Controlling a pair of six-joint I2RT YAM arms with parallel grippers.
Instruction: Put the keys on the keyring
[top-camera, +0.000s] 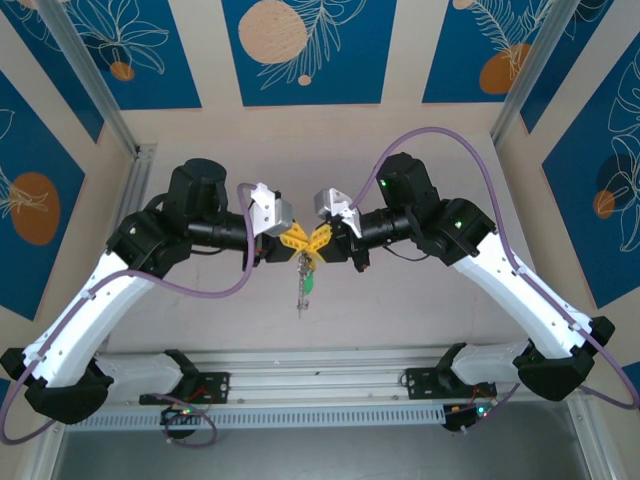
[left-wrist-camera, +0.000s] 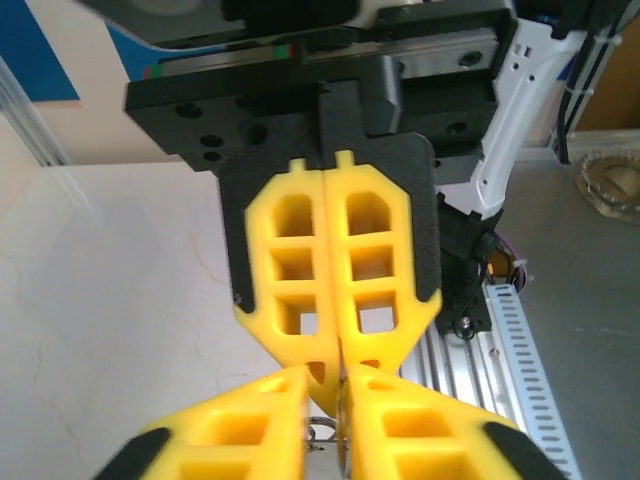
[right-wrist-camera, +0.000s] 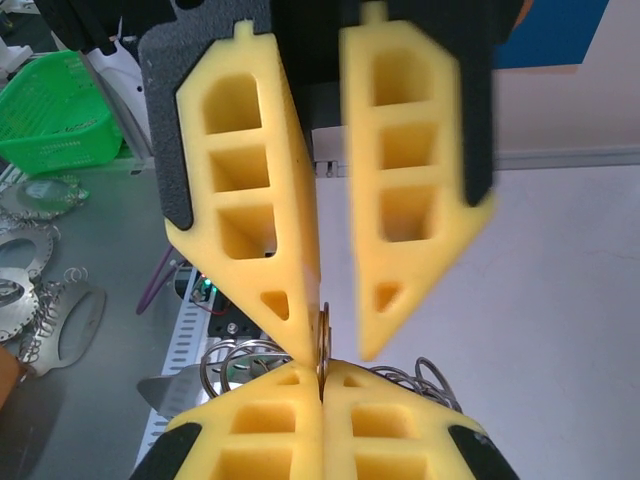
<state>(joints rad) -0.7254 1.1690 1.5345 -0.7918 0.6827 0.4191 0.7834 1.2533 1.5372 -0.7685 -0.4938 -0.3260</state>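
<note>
Several flat metal pieces (right-wrist-camera: 30, 250) lie nearest me on the grey surface outside the slotted rail (top-camera: 320, 372), with a green basket (right-wrist-camera: 55, 100) beyond them. Bolted along that rail, at the near edge of the pale counter (top-camera: 400, 310), are the two arm bases. From them the white arms angle inward until their yellow tips stand nose to nose over the middle of the counter.

The right gripper (top-camera: 322, 237) is clenched — its two foam fingers lie flush together, and a thin tan-gold key (right-wrist-camera: 323, 335) stands edge-on out of the seam between them. The left gripper (top-camera: 297, 240) faces that same key from the opposite side. Seen from its own wrist, its fingers (right-wrist-camera: 270, 200) look all but closed on the thin metal edge. Seen from the right wrist, one finger touches the key while the other, blurred, stands slightly apart from it, so I cannot tell whether it is truly gripping.

Silvery loops of the keyring (top-camera: 301, 268) bunch just below the meeting tips, and the rest hangs straight down from there — a small green tag (top-camera: 309, 287) on it.

Behind everything stand blue panels (top-camera: 305, 50) painted with white leaves and orange discs.
</note>
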